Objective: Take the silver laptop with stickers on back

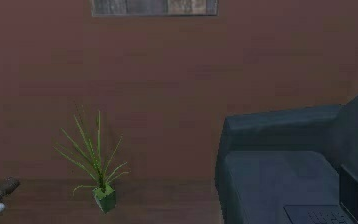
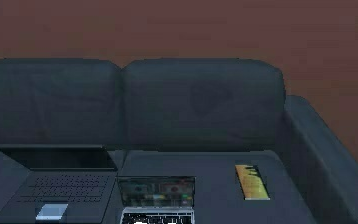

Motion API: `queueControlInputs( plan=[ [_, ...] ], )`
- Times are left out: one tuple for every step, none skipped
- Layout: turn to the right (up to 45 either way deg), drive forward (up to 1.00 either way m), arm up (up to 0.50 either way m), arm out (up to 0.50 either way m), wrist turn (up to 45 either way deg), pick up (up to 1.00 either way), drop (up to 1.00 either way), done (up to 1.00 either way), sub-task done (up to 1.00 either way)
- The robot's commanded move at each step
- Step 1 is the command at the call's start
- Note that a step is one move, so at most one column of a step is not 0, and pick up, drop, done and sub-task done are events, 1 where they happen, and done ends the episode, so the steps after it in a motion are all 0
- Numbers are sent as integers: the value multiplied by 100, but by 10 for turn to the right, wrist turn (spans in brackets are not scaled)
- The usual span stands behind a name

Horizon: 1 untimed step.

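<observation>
Well, sofa [image 2: 197,100]: dark blue, with two big back cushions, standing against a brown wall [image 2: 187,30]. One end of it shows at the forward view's right.
silver laptop [image 2: 157,201]: it sits on the sofa seat, at the bottom middle of the arm side view. Its lid is up. The lid part has little coloured patches, and the keyboard part below is pale.
black laptop [image 2: 59,178]: lid up, just beside the silver laptop, on its left in the picture.
yellow flat thing [image 2: 252,183]: on the same seat, to the right, apart from the silver laptop.
plant [image 1: 97,160]: thin green leaves in a green pot, down by the wall.
pincer: I cannot tell how it stands.
</observation>
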Motion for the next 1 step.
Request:
queueControlInputs(
  plan=[
    [0,0,12,0,0,0,0,0,0]
  ],
)
